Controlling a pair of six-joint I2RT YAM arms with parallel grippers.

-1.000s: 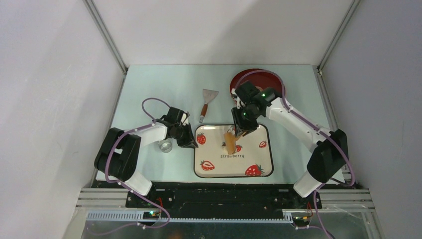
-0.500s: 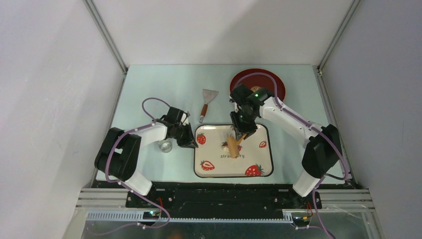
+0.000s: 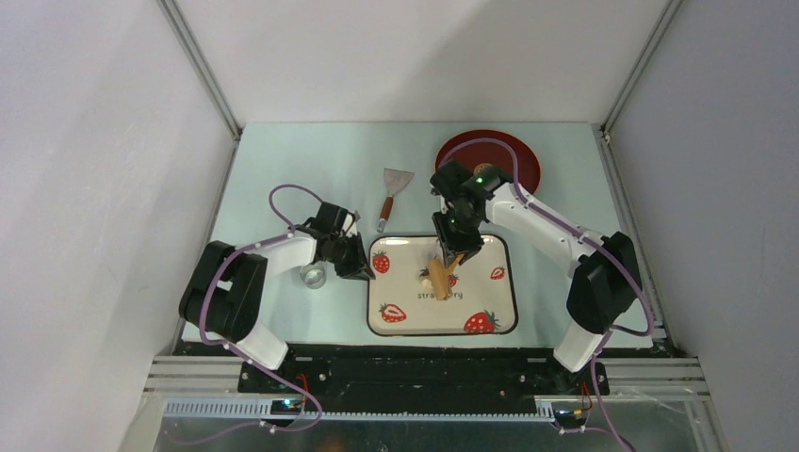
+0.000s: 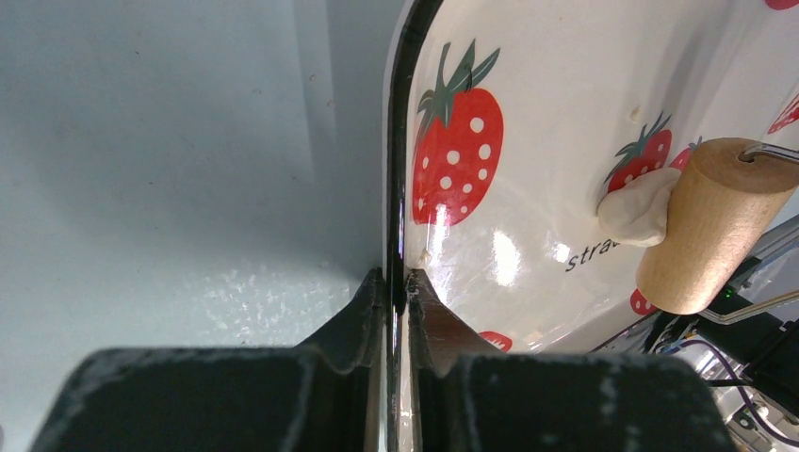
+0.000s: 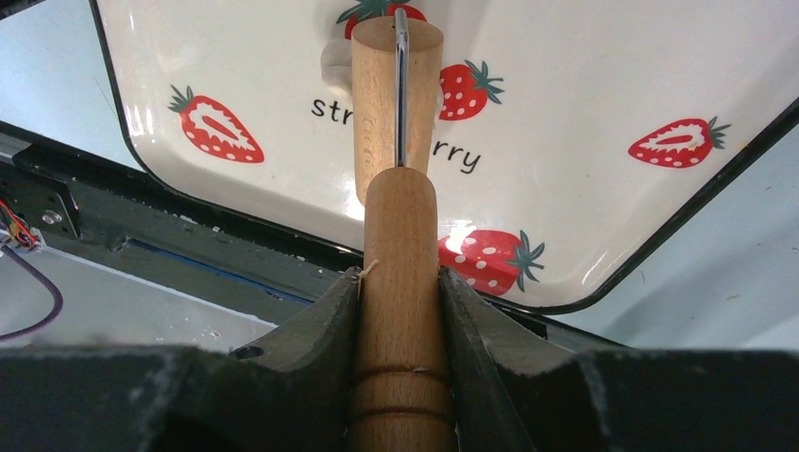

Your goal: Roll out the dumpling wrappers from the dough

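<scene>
Here, nearest you, the tray [image 3: 435, 318] lies on the bench; your left gripper [image 4: 396, 282] is pinched shut on its left rim, likely so it cannot slide under the rolling; just beyond, the dough [image 4: 636, 209] sits mid-tray as a small lump, with the roller [image 5: 375, 113] drum touching it; your right gripper [image 5: 399, 282] clamps the roller's wooden handle, angled down to press; further off lie the scraper [image 3: 391, 193] and the red plate [image 3: 521, 162]; since a second ago the right arm has swung leftward, uncovering more plate and shifting the roller slightly; the left arm has not moved.
</scene>
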